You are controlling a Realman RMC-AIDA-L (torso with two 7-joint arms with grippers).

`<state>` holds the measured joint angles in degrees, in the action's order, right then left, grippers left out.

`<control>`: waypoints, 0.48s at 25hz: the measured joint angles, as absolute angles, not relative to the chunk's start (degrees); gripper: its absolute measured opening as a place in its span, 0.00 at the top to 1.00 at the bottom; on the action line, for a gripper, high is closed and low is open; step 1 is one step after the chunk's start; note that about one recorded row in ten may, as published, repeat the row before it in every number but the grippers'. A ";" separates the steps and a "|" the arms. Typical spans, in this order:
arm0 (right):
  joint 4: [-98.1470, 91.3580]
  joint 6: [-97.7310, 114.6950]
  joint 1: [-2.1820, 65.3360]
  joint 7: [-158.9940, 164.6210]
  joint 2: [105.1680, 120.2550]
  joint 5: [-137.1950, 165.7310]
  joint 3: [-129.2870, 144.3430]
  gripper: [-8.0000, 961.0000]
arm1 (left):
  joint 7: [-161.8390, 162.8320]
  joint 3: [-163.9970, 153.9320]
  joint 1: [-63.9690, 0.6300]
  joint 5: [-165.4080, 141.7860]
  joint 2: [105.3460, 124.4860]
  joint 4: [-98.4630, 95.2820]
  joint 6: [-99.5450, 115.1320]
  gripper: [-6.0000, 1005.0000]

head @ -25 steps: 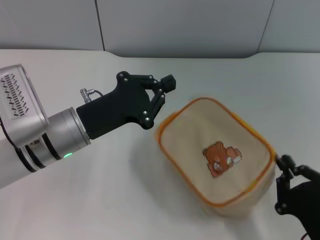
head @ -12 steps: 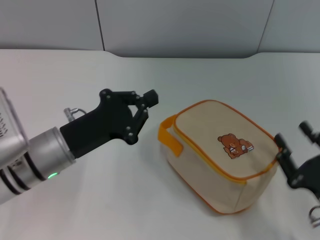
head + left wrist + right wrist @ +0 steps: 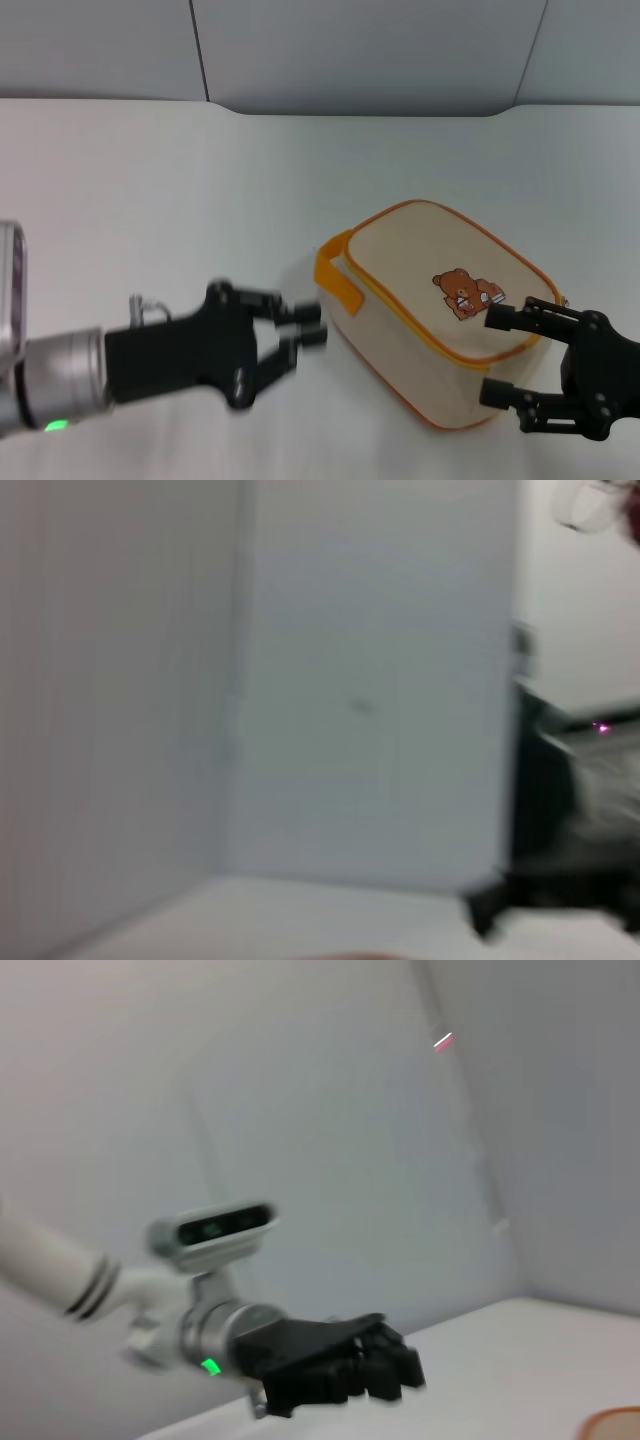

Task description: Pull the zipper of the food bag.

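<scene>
A pale, matte white bench (image 3: 180,190) fills most of the head view, its far edge running straight across with a shallow notch near the middle. Behind that edge stands a grey panelled wall (image 3: 370,50), split by thin vertical seams about a third of the way in from the left and nearer the right side.

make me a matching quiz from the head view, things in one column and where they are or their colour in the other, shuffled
Things:
1. left claw
2. right claw
3. strap
4. bear picture

Descriptions:
A. orange loop at the bag's end
B. open, at the bag's right end
C. brown, on the bag's top panel
D. low on the table, just left of the food bag

Pairs: 1-D, 2-B, 3-A, 4-C
</scene>
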<state>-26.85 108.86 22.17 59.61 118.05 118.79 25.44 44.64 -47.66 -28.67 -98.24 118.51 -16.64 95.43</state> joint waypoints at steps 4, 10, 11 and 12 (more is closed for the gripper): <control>-28.66 110.66 24.33 60.96 117.86 119.09 27.97 0.12 | 46.38 -55.28 -24.40 -98.27 118.24 -23.52 98.55 0.85; -29.15 110.28 25.36 60.02 118.15 119.37 28.66 0.12 | 47.51 -55.92 -22.06 -98.27 118.14 -25.65 99.32 0.68; -29.15 110.25 25.46 59.88 118.15 119.48 28.80 0.12 | 47.51 -55.86 -21.79 -98.27 118.06 -25.68 99.36 0.64; -29.15 110.22 25.51 59.74 118.16 119.57 29.00 0.12 | 47.52 -55.85 -21.70 -98.26 118.04 -25.69 99.38 0.59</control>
<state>-29.15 110.22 25.51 59.74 118.16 119.57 29.00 47.52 -55.85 -21.70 -98.26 118.04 -25.69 99.38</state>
